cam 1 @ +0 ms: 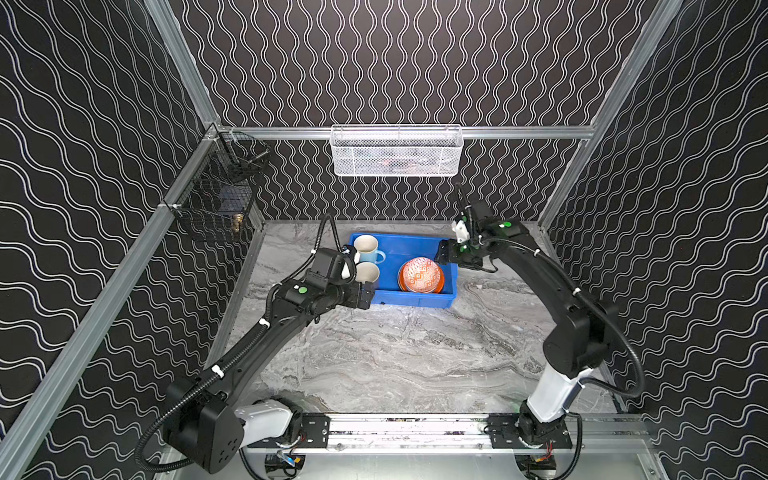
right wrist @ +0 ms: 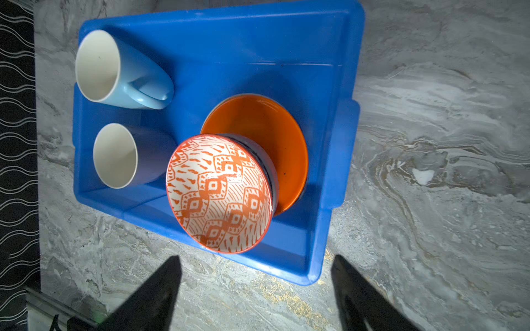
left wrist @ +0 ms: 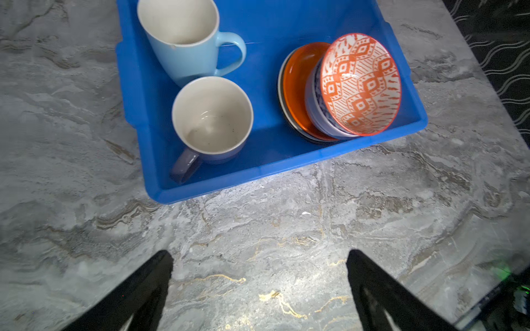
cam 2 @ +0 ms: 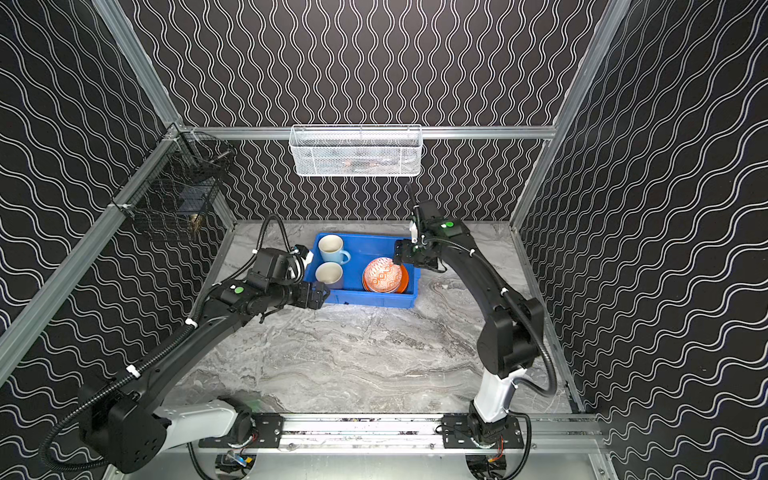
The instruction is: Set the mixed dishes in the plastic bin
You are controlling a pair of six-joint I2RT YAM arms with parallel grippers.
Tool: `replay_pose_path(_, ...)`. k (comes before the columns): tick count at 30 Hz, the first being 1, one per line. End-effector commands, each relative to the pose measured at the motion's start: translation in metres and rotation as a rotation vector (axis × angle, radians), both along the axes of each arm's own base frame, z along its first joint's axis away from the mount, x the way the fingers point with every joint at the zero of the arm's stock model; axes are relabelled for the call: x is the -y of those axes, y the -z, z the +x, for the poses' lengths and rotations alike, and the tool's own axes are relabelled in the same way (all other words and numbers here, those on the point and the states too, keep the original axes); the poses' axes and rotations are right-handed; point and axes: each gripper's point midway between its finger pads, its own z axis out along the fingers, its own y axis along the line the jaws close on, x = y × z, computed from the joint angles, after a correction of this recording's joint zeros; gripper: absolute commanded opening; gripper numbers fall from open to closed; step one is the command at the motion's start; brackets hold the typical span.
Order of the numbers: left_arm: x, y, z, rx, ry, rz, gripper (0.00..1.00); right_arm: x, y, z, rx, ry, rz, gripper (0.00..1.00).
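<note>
1. Marbled surface (cam 1: 395, 353) is carrying the blue bin (cam 1: 415, 300) at mid-frame.
2. Light blue mug (cam 1: 368, 249), lavender mug (cam 1: 368, 273) and patterned bowl (cam 1: 420, 274) are sitting inside it.
3. Left gripper (left wrist: 259, 253) and right gripper (right wrist: 256, 257) fingers are hanging open, empty.

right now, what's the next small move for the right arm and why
Probably lift the right gripper up and back from the blue bin. Its jaws stand wide apart with nothing between them. The patterned bowl sits on the stack over the orange plate, and the light blue mug and lavender mug stand inside. No dish shows outside the bin.
</note>
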Motion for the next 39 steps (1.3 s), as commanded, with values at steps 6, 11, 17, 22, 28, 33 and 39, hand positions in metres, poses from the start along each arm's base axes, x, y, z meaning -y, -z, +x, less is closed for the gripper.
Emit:
replay_pose_path(6,-0.064,0.004,0.024,0.060,-0.282,0.083,0.99,0.059,0.005,-0.032,0.019,0.138,-0.058,0.99)
replay_pose_path(11,-0.090,0.006,0.014,0.166,-0.351,0.078,0.99,0.101,0.020,-0.055,0.043,0.284,-0.099,0.99)
replay_pose_path(17,-0.109,0.008,0.004,0.341,-0.350,0.131,0.99,0.132,0.019,-0.068,0.211,0.390,-0.115,0.99)
replay_pose_path(22,-0.134,0.022,0.005,0.458,-0.425,0.144,0.99,0.147,0.003,-0.069,0.475,0.362,-0.159,0.99)
replay_pose_path(28,-0.149,0.045,0.016,0.478,-0.466,0.189,0.98,0.173,0.013,-0.065,0.634,0.397,-0.286,0.99)
replay_pose_path(33,-0.152,0.056,0.021,0.531,-0.485,0.194,0.99,0.187,0.034,-0.056,0.659,0.463,-0.244,0.99)
replay_pose_path(39,-0.150,0.064,0.026,0.588,-0.468,0.184,0.99,0.196,0.047,-0.050,0.745,0.478,-0.192,0.99)
